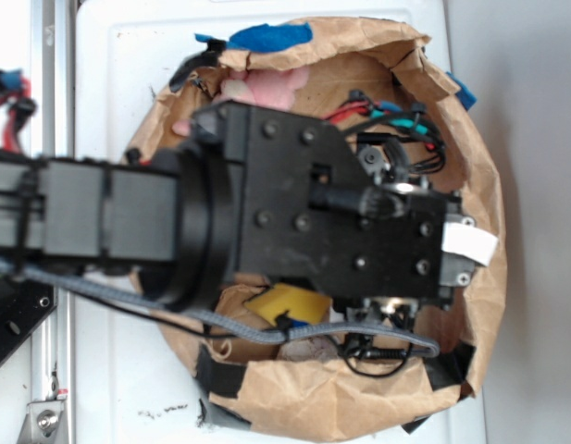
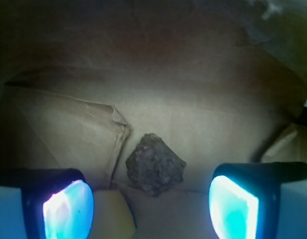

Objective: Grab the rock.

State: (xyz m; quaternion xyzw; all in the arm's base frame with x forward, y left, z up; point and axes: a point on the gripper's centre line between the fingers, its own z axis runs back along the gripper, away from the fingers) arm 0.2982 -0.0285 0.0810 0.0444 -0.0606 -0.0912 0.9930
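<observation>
Rock lies on the brown paper floor of the bag, between and just ahead of the open, empty gripper. A pale block sits just beside it by the left finger; closing could catch that block or the paper crease and nudge the rock aside. It is blunt and lumpy, slightly longer across, its peak pointing away from the camera.
</observation>
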